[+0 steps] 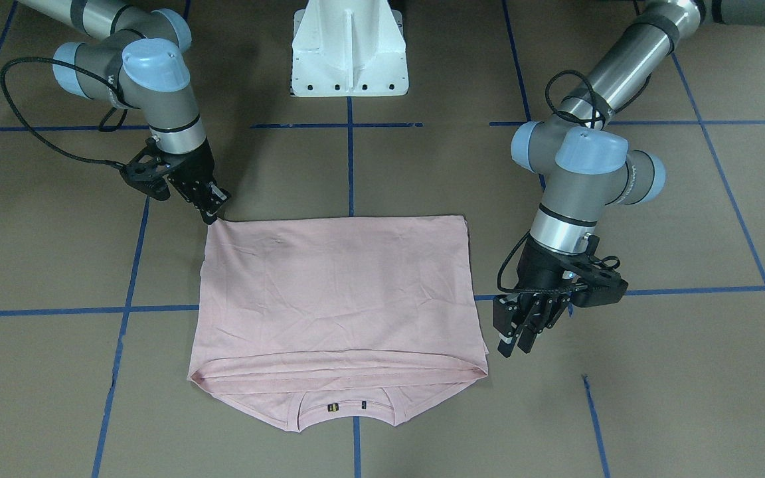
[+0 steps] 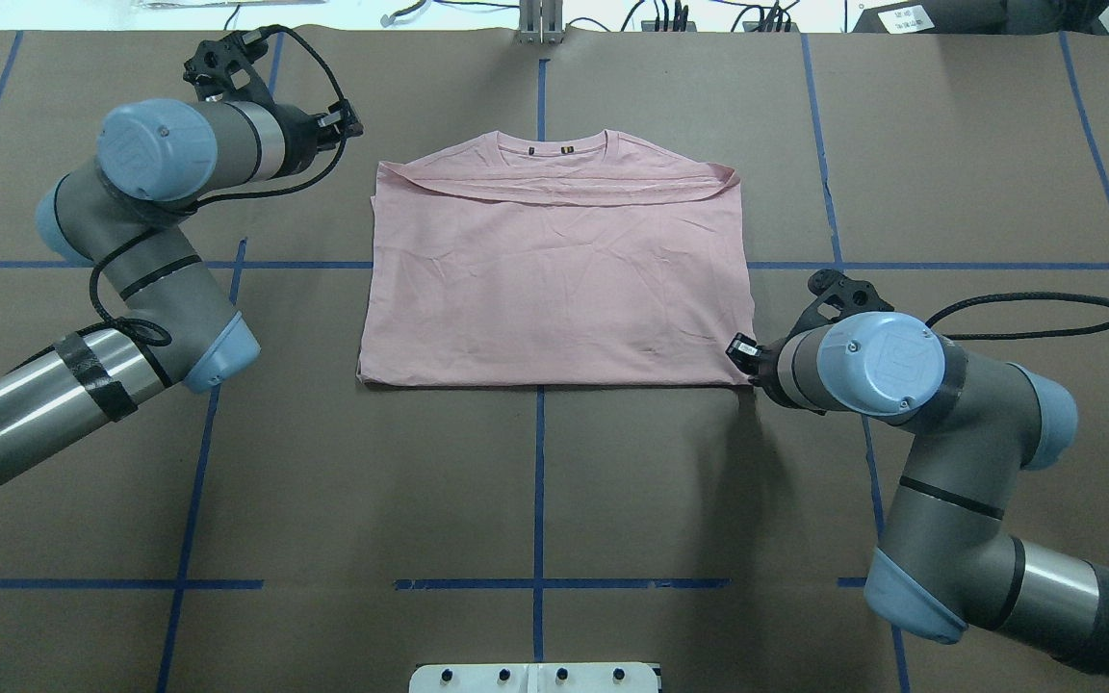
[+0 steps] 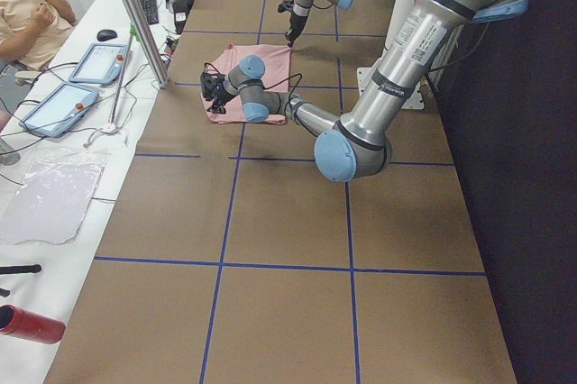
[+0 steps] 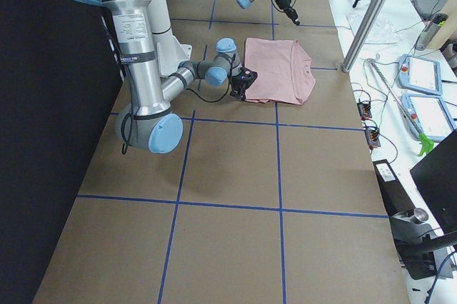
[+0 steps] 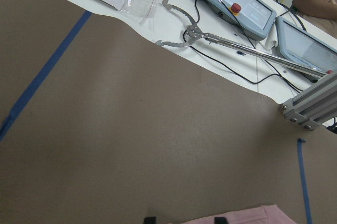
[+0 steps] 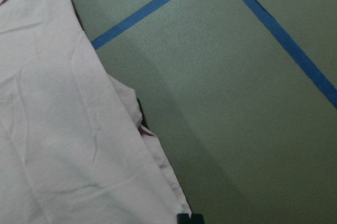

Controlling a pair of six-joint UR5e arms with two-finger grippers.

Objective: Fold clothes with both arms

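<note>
The pale pink T-shirt (image 1: 336, 292) lies folded in half on the brown table, back side up, its hem laid just short of the ribbed collar (image 1: 349, 406). The Snoopy print is hidden. My right gripper (image 1: 214, 214) is down at the shirt's fold corner nearest the robot, also seen in the overhead view (image 2: 740, 351). Its jaws are together on the cloth edge (image 6: 158, 155). My left gripper (image 1: 515, 340) is open and empty, hovering just beside the shirt's shoulder-end edge, apart from it. In the left wrist view its fingertips (image 5: 150, 219) stand apart above a strip of pink cloth (image 5: 242, 216).
The white pedestal (image 1: 349, 53) stands at the robot's side of the table. Blue tape lines (image 2: 539, 481) grid the brown surface. Beyond the far edge are tablets (image 5: 231, 8), a metal grabber tool (image 5: 195, 34), an aluminium post (image 3: 135, 14) and a seated person (image 3: 27, 14).
</note>
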